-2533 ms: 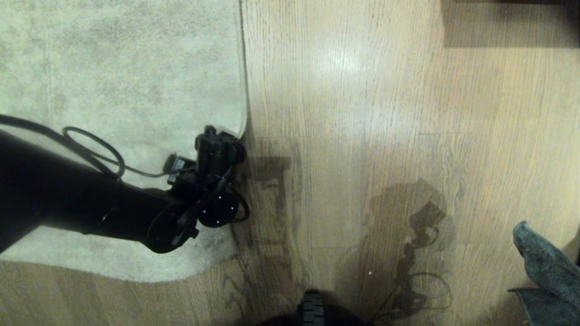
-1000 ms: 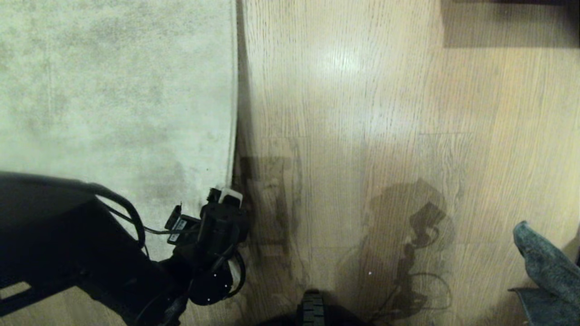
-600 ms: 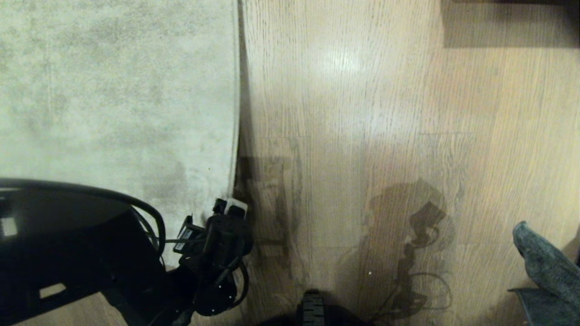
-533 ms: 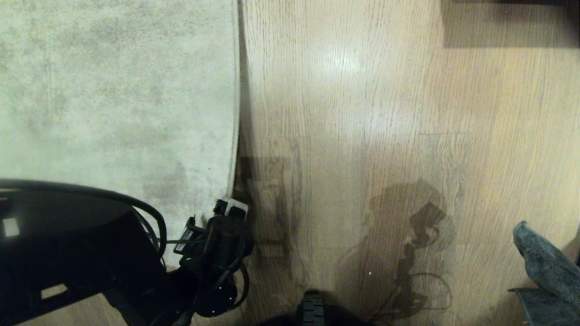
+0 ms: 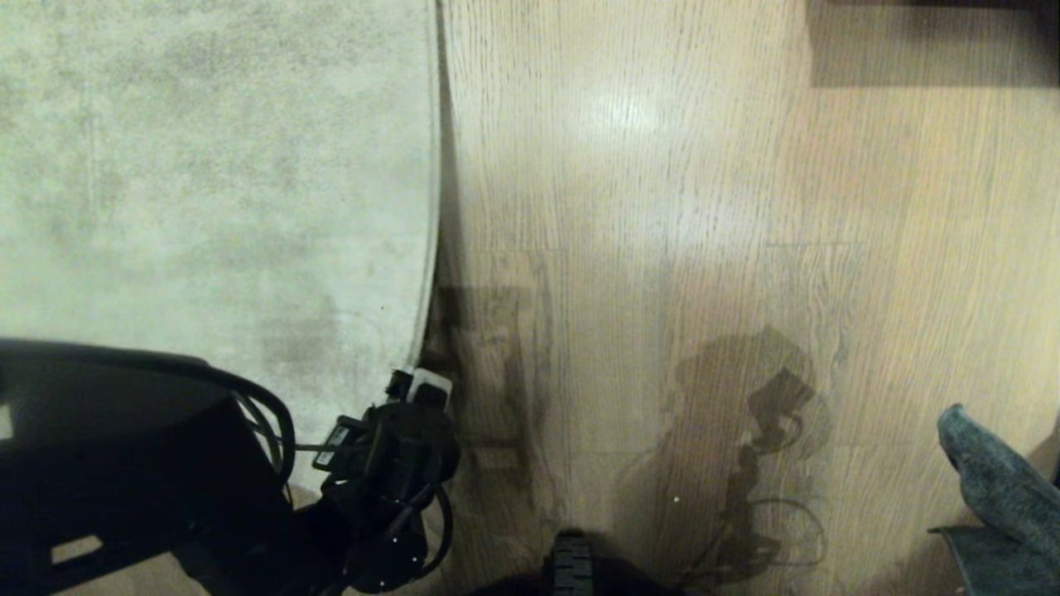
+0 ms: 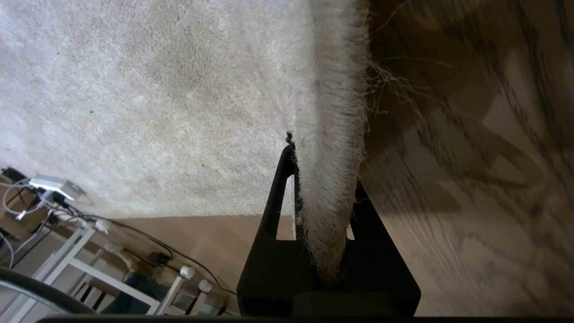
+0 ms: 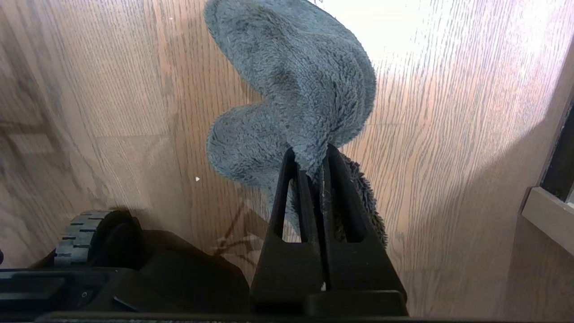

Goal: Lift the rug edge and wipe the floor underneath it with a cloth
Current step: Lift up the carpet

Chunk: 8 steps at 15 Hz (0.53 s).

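Observation:
The pale rug lies on the left of the wood floor, its rug edge running straight away from me. My left gripper sits at the near end of that edge. In the left wrist view the left gripper is shut on the fuzzy rug edge, which stands pinched between the black fingers. The grey-teal cloth hangs at the lower right. My right gripper is shut on the cloth above the floor.
A dark block of furniture or shadow lies at the far right. My base wheel shows at the near edge. White furniture legs and cables stand beyond the rug's near side. A pale skirting borders the floor by the cloth.
The left arm has drawn back along the rug's edge to its near end, and the rug corner is now raised. Over the last second it has barely moved. The cloth hangs still.

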{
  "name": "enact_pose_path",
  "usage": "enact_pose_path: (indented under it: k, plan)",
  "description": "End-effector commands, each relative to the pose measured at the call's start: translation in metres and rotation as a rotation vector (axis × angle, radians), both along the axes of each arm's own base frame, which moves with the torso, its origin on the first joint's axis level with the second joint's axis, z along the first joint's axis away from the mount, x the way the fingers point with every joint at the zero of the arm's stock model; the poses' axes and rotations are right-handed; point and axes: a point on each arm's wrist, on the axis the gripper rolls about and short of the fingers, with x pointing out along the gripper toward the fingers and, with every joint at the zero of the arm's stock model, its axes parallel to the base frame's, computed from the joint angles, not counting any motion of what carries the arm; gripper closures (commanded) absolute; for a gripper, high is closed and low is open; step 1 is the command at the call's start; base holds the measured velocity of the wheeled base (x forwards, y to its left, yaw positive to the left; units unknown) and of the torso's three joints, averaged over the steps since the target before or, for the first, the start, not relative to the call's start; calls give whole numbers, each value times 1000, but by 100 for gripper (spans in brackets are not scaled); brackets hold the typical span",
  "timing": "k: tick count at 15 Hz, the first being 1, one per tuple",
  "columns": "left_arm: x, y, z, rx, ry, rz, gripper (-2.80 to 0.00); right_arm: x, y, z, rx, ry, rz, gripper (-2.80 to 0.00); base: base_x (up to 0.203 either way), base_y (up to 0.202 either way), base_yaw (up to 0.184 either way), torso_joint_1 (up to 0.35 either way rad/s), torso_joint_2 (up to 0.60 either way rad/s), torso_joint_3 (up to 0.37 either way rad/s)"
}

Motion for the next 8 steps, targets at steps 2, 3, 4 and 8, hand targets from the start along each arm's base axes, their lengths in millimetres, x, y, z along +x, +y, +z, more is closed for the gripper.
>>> enact_pose_path:
  k: [2, 3, 4, 8]
  plan:
    - [-11, 8, 11, -20, -7, -24, 0, 0, 0, 0, 0, 1, 0, 0, 0, 0, 0, 0, 0, 0]
    - [-13, 10, 14, -23, -10, -24, 0, 0, 0, 0, 0, 1, 0, 0, 0, 0, 0, 0, 0, 0]
    - [-15, 11, 17, -28, -17, -26, 0, 0, 0, 0, 0, 1, 0, 0, 0, 0, 0, 0, 0, 0]
    - [-22, 17, 32, -57, -52, -28, 0, 0, 0, 0, 0, 1, 0, 0, 0, 0, 0, 0, 0, 0]
